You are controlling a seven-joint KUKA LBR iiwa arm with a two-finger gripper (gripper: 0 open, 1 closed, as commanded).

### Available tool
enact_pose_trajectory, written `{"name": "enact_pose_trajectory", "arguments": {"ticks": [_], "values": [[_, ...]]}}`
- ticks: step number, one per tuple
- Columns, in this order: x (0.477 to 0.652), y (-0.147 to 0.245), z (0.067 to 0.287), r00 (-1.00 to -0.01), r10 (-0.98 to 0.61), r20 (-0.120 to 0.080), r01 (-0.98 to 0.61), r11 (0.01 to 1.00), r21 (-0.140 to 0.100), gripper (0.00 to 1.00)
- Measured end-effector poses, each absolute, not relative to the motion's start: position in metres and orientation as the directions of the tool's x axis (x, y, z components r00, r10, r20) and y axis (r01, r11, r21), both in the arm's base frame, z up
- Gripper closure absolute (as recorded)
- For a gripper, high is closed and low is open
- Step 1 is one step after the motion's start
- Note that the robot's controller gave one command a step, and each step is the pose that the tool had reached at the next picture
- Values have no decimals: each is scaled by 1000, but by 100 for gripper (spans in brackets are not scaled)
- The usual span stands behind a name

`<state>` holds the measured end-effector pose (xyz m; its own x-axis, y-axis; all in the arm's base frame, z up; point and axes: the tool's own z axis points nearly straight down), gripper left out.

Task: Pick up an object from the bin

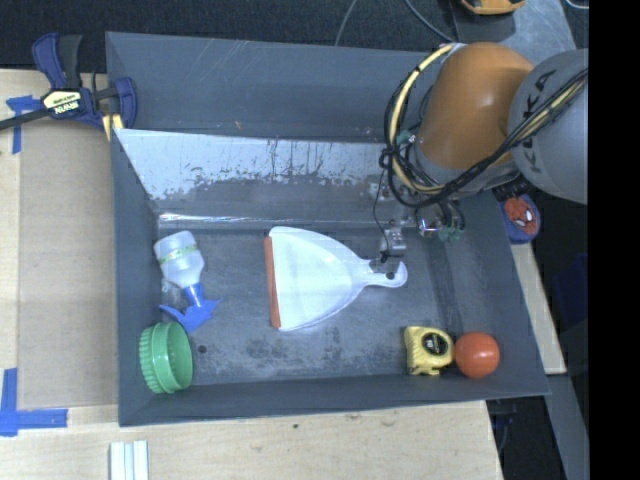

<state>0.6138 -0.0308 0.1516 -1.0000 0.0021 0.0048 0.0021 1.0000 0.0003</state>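
White plastic dustpan with orange edge point(310, 290) flat on grey metal bin point(300, 88) floor; gripper point(388, 257) directly over its handle point(394, 276), can't tell if spread or clamped.

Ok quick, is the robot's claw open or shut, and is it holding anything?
Gripper: cannot be told. It is over the handle of the white dustpan in the middle of the bin.

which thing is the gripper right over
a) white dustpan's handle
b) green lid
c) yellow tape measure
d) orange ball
a: the gripper is over the handle end of the white dustpan in the middle of the bin, well apart from the other three.
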Motion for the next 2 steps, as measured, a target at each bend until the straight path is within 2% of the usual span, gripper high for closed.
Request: {"name": "enact_pose_trajectory", "arguments": {"ticks": [1, 2], "values": [[615, -42, 104, -998, 64, 7, 64, 998, 0, 0], [616, -42, 107, -998, 62, 3, 62, 998, 0, 100]]}}
